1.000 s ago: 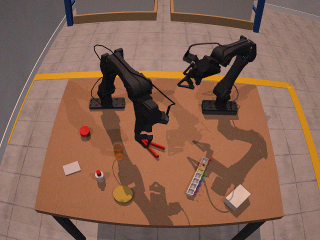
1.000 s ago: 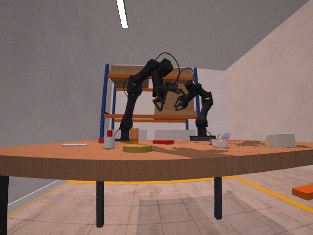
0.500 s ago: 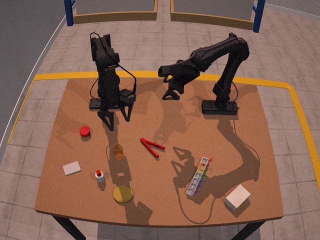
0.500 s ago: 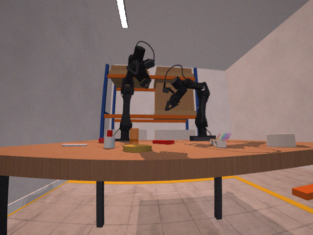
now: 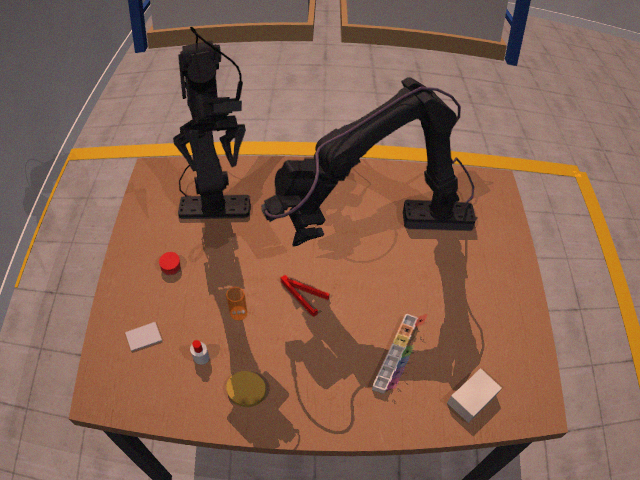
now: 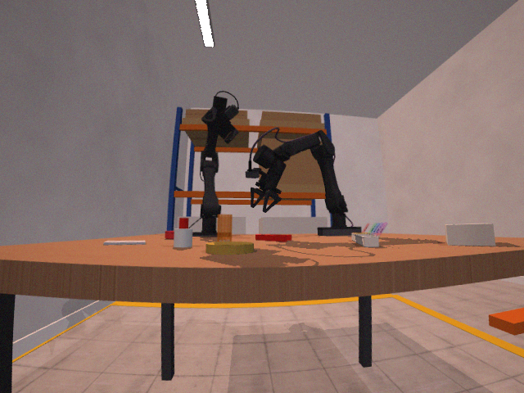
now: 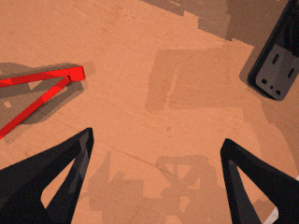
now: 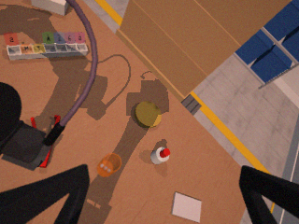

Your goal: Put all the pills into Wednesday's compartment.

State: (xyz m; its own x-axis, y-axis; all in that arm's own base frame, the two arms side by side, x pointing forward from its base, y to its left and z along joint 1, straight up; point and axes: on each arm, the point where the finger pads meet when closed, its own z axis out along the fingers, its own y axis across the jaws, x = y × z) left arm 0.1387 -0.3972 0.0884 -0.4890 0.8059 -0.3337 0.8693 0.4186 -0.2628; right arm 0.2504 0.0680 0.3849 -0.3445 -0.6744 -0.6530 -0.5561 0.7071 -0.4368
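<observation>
An orange see-through bottle (image 5: 236, 302) (image 6: 224, 228) (image 8: 110, 163) stands upright, with small whitish pills (image 5: 238, 312) at its bottom. The pill organizer (image 5: 388, 362) (image 6: 367, 241) (image 8: 51, 56) lies lengthwise on the table. Its red, green, blue, purple and pink lids stand open; orange and yellow look shut. The middle compartment (image 5: 395, 352), beside the green lid, shows no visible pill. My left gripper (image 5: 308, 238) (image 6: 259, 208) (image 7: 158, 139) is open and empty, above the table behind the red V-shaped piece. My right gripper (image 5: 212, 162) (image 8: 163, 174) is open and empty, raised high above its own base.
The red V-shaped piece (image 5: 298, 294) (image 6: 273, 237) lies between bottle and organizer. A red cap (image 5: 170, 262), white slab (image 5: 143, 336), red-tipped white bottle (image 5: 200, 353) and olive disc (image 5: 246, 388) lie around the orange bottle. A white box (image 5: 476, 393) (image 6: 469, 235) sits near the organizer.
</observation>
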